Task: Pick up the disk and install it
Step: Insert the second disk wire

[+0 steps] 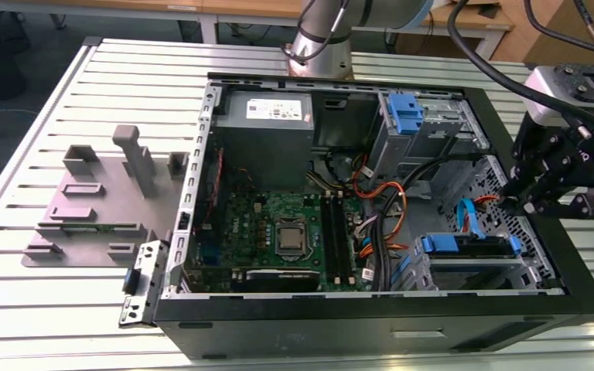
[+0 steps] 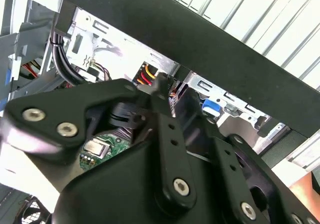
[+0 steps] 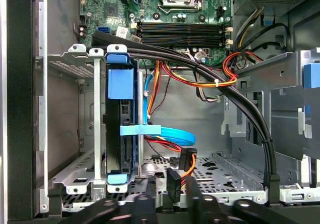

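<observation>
The gripper (image 1: 522, 204) is hanging released, grasping nothing, over the case's (image 1: 380, 325) edge on the exterior view's right. Just beyond it, the disk (image 3: 121, 84) is sitting in its blue carrier inside the cage (image 3: 97, 134), and the motherboard (image 3: 115, 4) is lying farther back.

Disk (image 3: 120, 92) in blue plastic carrier frame, dark edge showing, seated on edge inside the metal drive cage (image 3: 95, 134), near the black case wall (image 3: 20, 109).

Bright, even light; glare on the table (image 1: 29, 309), shadow inside the case (image 1: 308, 340).
</observation>
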Robot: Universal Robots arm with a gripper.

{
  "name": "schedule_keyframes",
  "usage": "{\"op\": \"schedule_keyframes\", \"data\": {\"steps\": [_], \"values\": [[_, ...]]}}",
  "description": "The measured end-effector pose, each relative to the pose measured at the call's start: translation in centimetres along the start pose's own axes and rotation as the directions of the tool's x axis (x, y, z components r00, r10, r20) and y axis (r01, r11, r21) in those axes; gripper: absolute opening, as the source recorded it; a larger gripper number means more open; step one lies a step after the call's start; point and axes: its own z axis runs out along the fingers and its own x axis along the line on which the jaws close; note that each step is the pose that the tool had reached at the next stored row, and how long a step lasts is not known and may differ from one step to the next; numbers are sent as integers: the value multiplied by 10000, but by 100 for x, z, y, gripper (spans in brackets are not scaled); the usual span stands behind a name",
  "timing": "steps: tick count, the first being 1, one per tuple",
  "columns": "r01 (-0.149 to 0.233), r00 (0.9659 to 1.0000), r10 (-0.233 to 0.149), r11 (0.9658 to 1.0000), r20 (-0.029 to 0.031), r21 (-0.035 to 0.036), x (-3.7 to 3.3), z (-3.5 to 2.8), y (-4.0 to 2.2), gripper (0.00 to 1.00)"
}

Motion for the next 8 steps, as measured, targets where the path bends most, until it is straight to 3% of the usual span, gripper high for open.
{"op": "schedule_keyframes", "data": {"steps": [3, 5, 8], "values": [[0, 10000, 0, 10000, 0, 0, 0, 1, 0, 23], [0, 10000, 0, 10000, 0, 0, 0, 1, 0, 17], [0, 10000, 0, 10000, 0, 0, 0, 1, 0, 16]]}}
